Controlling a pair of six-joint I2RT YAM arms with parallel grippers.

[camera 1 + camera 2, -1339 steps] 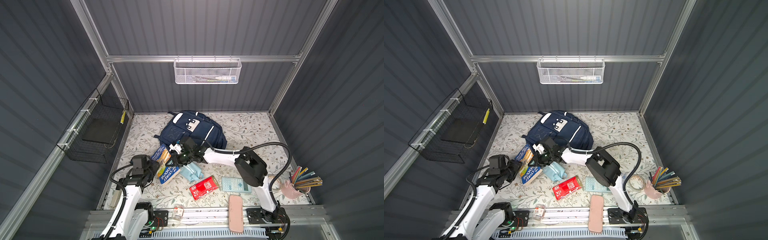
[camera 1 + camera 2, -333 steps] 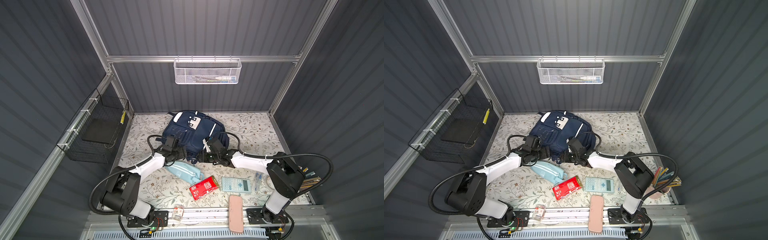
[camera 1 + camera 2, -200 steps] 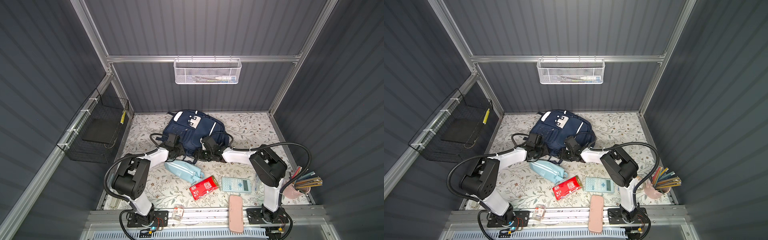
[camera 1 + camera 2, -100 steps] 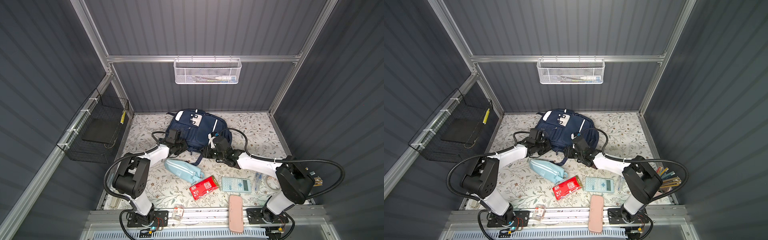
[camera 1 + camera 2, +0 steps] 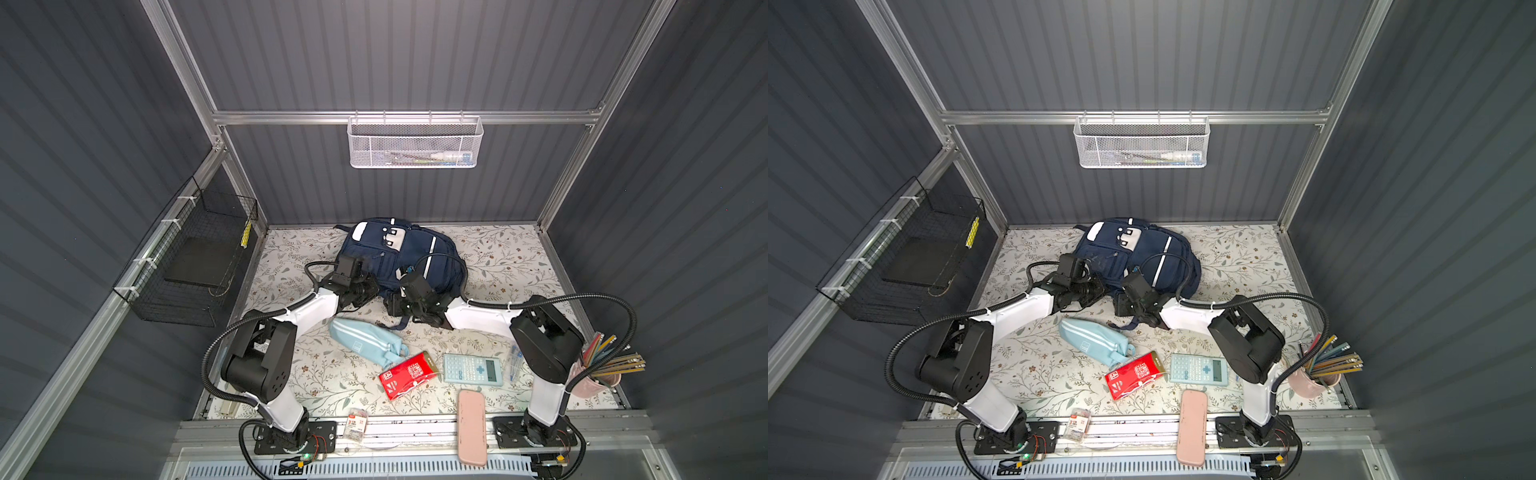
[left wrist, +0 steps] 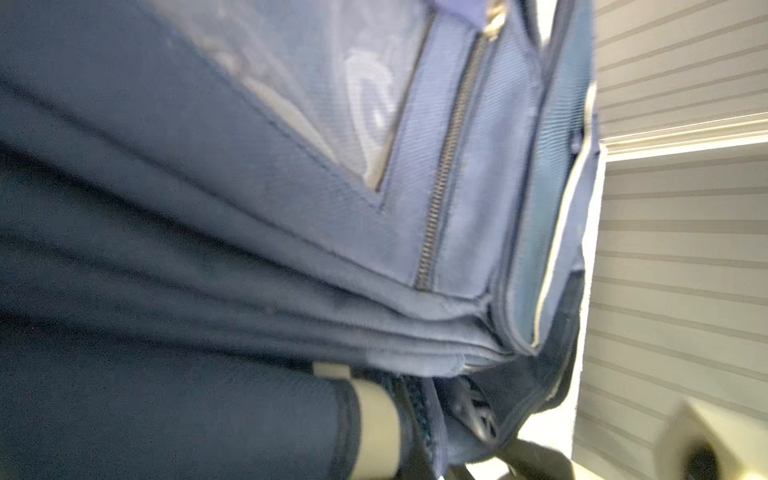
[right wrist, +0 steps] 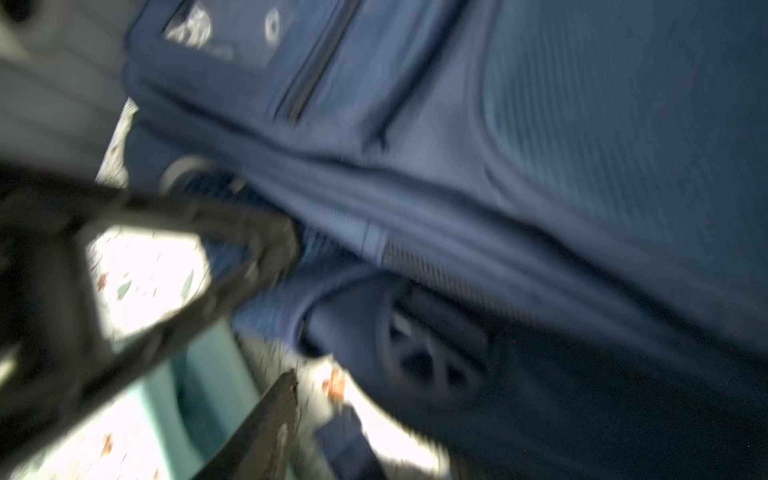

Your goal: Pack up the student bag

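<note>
**Claws working at the bag's edge**

The student bag (image 5: 399, 253) is lying on the table (image 5: 507, 257), right against the 2 claws. The left claw (image 5: 368, 287) is pressing shut at its edge; the right claw's (image 5: 394, 306) spread I cannot tell. They seem to be holding or moving it. Print on the red packet (image 5: 409, 374) is showing nothing legible.

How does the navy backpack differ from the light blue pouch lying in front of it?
The backpack is dark navy, and the pouch is pale blue. The backpack is far larger and bulkier, while the pouch is small and slim. The backpack lies toward the back wall, and the pouch lies nearer the front edge. Both are soft fabric with white stripes, and both lie on the floral table.
</note>
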